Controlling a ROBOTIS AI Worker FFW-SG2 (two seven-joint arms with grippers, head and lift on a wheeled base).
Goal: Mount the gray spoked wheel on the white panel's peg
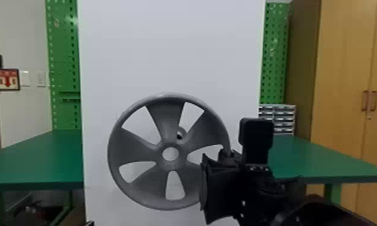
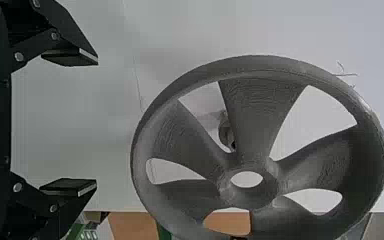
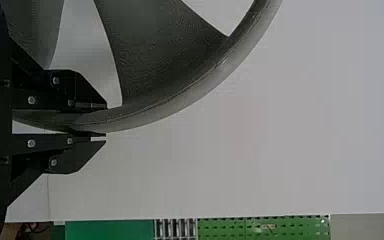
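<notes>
My right gripper [image 3: 106, 121] has the wheel [image 1: 134, 147] pinched, held up before the panel [image 1: 173, 54]; left gripper [image 2: 97, 122] is open. Grasp done, mount isn't: peg [image 1: 182, 131] shows between spokes (hub [image 1: 170, 164] off-line). I'd say align, seat, release remain.

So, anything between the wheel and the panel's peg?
Nothing visible stands between the gray spoked wheel, held by its rim in the right gripper, and the peg. Only the wheel's own spokes partly cover the peg, above and right of the hub in the head view.
</notes>
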